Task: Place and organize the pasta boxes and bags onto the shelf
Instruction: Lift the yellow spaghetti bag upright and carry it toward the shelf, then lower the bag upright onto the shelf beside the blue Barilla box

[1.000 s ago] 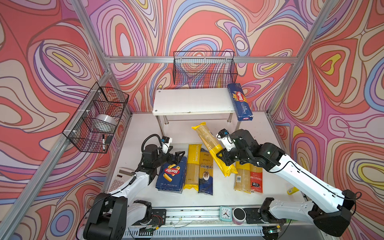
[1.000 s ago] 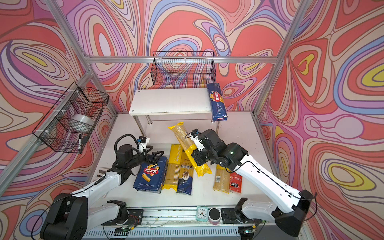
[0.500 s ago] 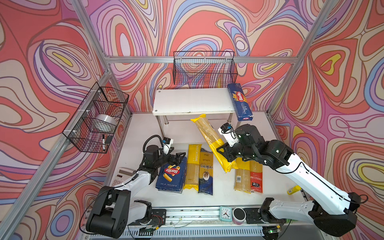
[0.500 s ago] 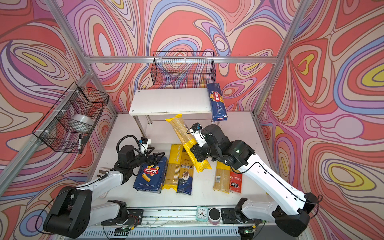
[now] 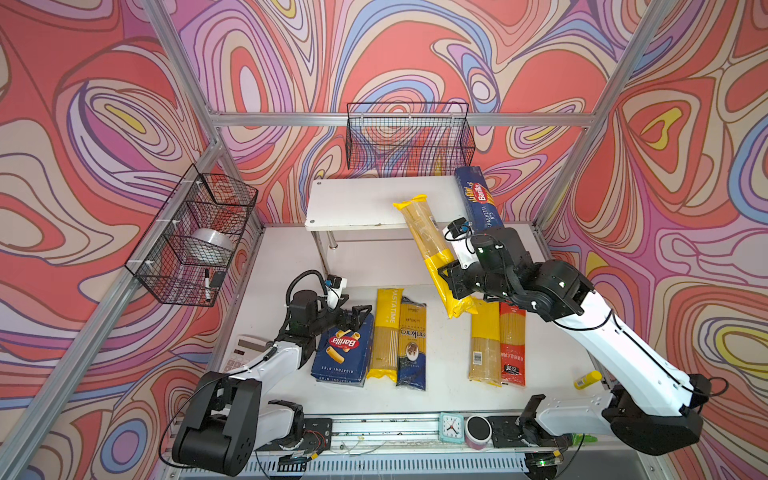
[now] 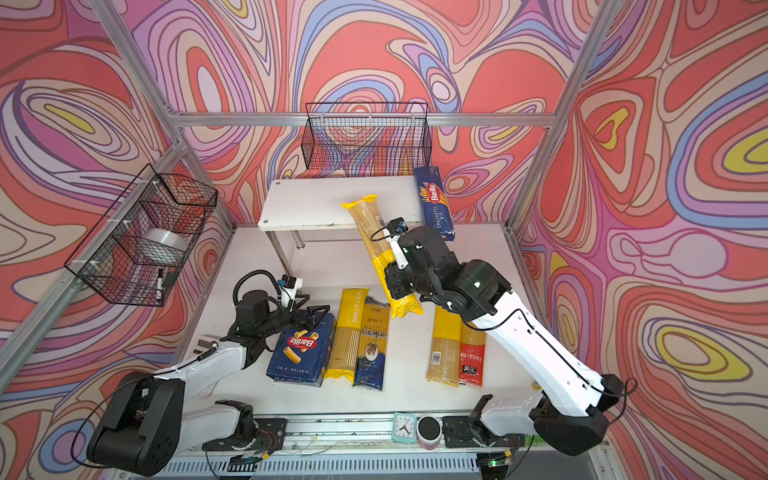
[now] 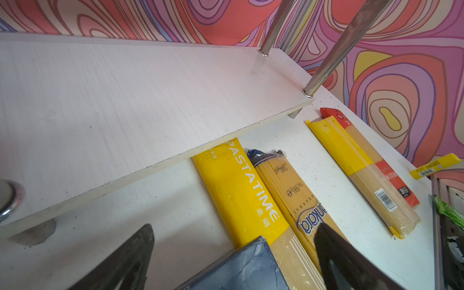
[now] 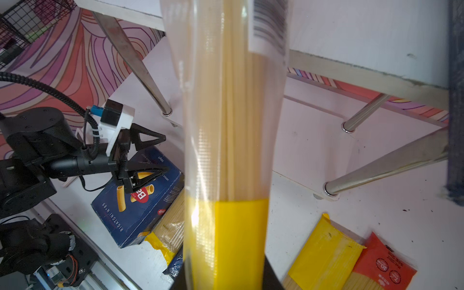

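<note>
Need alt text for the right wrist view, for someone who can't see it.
The right gripper holds a yellow bag that fills the picture's middle, aimed at the shelf. Beyond it, the open left gripper sits at the rigatoni box.

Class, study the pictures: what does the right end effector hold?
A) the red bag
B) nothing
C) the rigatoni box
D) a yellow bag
D: the right end effector is shut on a yellow bag, held in the air and tilted up toward the shelf.
</note>
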Tool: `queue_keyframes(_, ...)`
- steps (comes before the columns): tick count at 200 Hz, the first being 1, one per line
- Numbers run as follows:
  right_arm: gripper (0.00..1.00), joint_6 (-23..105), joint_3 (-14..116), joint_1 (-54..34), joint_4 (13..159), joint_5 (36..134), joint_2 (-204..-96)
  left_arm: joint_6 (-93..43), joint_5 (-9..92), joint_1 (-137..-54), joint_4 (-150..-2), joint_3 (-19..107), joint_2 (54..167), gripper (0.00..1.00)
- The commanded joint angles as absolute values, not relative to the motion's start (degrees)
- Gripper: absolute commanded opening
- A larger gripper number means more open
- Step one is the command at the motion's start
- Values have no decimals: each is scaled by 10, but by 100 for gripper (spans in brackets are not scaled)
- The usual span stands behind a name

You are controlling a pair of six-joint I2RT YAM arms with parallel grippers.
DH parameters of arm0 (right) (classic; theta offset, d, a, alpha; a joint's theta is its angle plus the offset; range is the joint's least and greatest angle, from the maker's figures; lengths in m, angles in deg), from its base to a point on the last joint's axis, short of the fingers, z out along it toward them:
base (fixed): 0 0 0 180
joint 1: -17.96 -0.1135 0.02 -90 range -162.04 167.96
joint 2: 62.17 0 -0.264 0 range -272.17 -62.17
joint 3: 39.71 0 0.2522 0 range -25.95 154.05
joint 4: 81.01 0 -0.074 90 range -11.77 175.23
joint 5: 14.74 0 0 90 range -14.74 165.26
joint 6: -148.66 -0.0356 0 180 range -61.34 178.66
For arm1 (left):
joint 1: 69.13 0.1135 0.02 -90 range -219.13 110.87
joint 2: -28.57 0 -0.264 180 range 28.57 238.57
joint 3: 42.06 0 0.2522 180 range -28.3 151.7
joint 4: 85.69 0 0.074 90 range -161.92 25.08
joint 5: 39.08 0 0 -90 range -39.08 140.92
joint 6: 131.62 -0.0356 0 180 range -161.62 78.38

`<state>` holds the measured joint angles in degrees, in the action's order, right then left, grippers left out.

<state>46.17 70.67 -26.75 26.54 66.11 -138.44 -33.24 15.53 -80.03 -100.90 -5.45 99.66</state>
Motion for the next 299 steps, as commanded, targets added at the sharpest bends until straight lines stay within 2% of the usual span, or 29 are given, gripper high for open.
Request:
queue_keyframes(1,0,470,743,-271,330,617,-1384,-335,145,-802,-1018,-40,1003,100)
queue_keyframes(67,0,484,871,-269,272,551,-1456,-334,148,-802,-1013,-38,1006,100)
queue_keyframes(128,0,500,995,-241,224,535,-1540,-334,148,-802,-1011,-38,1005,100)
queue_keyframes(299,2,509,1077,-142,265,593,-1608,-332,149,-803,-996,-31,1009,100)
